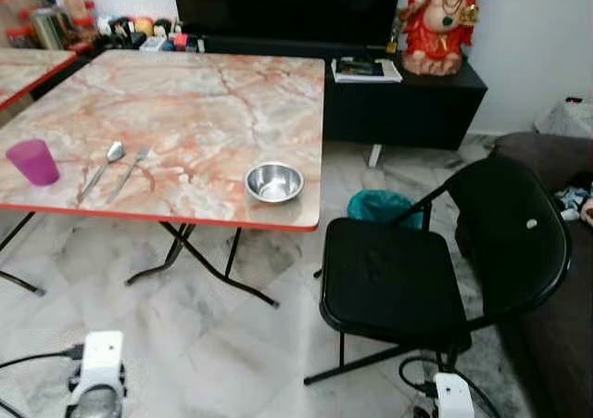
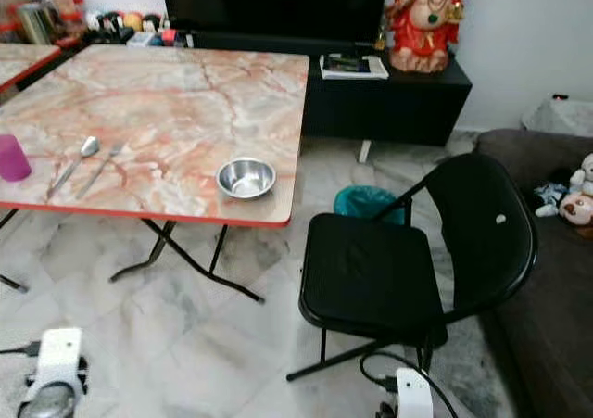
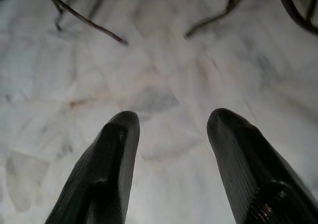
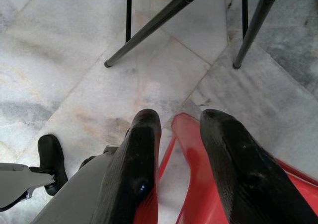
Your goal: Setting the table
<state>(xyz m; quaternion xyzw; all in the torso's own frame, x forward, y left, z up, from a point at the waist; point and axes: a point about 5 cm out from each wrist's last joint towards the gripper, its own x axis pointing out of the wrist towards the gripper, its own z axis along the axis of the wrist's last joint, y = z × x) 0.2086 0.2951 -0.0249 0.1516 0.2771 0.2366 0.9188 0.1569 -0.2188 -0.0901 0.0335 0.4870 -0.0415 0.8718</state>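
- The right gripper (image 4: 176,129) points down at pale marble floor (image 4: 59,60), its two black fingers (image 4: 141,154) slightly apart.
- A red plastic piece (image 4: 194,184) lies between and under them.
- Black chair legs (image 4: 154,23) stand beyond.
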